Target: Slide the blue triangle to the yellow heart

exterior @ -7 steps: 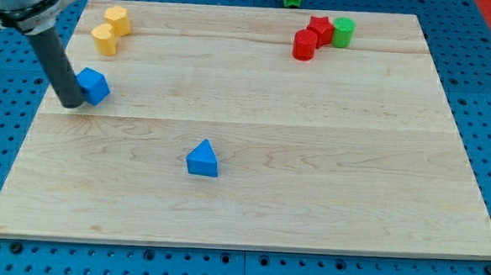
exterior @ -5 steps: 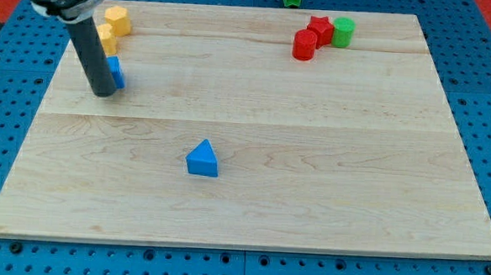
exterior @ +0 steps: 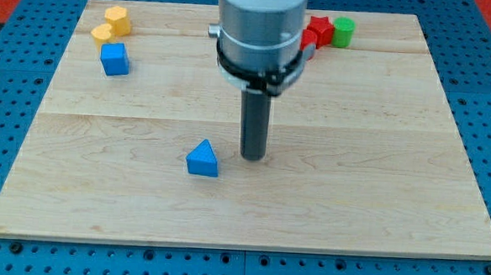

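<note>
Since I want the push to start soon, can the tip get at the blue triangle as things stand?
Probably yes: my tip stands just to the view's right of the blue triangle, apart from it, with only bare board between them.

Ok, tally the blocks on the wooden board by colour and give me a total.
Blue: 2, the blue triangle and the blue cube.
Yellow: 2, two yellow blocks at the view's top left.
Red: 2, a red star-like block and a red block partly hidden by the arm.
Green: 1, the green cylinder.
Total: 7.
</note>
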Robot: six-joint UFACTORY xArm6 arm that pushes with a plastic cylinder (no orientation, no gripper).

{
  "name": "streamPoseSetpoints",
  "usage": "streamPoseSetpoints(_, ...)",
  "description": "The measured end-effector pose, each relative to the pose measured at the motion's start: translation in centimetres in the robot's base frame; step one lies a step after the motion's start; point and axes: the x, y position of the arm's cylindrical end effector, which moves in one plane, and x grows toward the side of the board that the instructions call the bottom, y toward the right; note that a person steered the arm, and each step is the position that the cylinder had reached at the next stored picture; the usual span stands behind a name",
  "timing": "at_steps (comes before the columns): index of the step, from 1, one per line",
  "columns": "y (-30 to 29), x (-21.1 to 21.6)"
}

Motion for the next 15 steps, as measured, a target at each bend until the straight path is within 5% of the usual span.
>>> streamPoseSetpoints(1,-6.4,1.4)
streamPoseSetpoints(4,-16.3,-3.0)
streamPoseSetpoints(6,-19.6,0.2)
streamPoseSetpoints(8,-23.9,-4.9)
streamPoseSetpoints(15,-22.2,-15.9)
